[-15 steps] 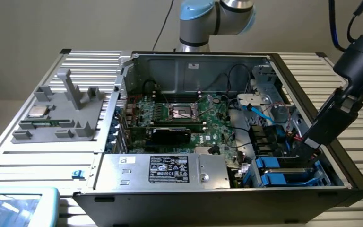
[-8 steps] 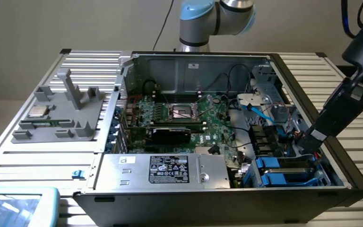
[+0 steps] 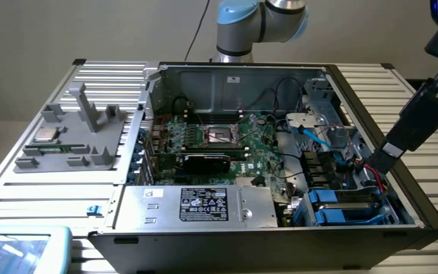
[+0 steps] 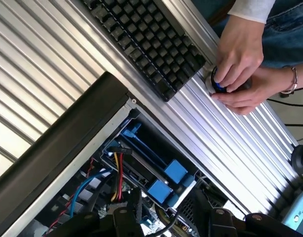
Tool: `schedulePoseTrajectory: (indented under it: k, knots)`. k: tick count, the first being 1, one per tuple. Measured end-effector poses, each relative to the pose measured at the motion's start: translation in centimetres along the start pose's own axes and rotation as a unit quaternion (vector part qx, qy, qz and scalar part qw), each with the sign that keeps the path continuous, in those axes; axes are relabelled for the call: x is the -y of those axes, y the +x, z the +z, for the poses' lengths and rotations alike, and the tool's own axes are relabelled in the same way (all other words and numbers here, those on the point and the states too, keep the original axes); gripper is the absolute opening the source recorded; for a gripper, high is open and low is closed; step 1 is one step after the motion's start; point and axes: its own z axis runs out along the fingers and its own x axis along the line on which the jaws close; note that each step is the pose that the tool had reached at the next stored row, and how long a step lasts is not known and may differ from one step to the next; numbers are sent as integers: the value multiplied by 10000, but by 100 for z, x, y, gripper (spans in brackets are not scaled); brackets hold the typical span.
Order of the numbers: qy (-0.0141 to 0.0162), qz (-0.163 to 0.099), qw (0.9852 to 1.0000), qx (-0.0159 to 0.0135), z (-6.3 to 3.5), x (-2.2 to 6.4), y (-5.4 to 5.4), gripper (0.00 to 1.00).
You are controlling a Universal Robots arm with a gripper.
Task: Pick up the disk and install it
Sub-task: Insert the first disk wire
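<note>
Even, diffuse light from overhead is filling the exterior view, and the pale wall (image 3: 89,28) is carrying no hard shadows. The ribbed metal table (image 3: 44,194) is reflecting this light brightly, with only soft shade gathering around the grey fixture (image 3: 74,137). Inside the open computer case (image 3: 242,80) the light is falling off. Its drive corner is lying in shadow, and the black gripper (image 3: 381,164) is merging with the dark there. In the wrist view the table's ribs are glaring almost white in places, the keyboard (image 4: 141,39) is reading as flat black, and a person's hands (image 4: 240,64) are catching even, soft light.
</note>
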Motion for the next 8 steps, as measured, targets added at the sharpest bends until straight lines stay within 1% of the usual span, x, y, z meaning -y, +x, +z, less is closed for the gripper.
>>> schedulePoseTrajectory:
  k: [3,4,8]
  knots:
    - [19,66,10000,-6,-76,3,-27,53]
    - [24,78,10000,-9,-78,2,-28,53]
    - [24,79,10000,-9,-79,3,-28,53]
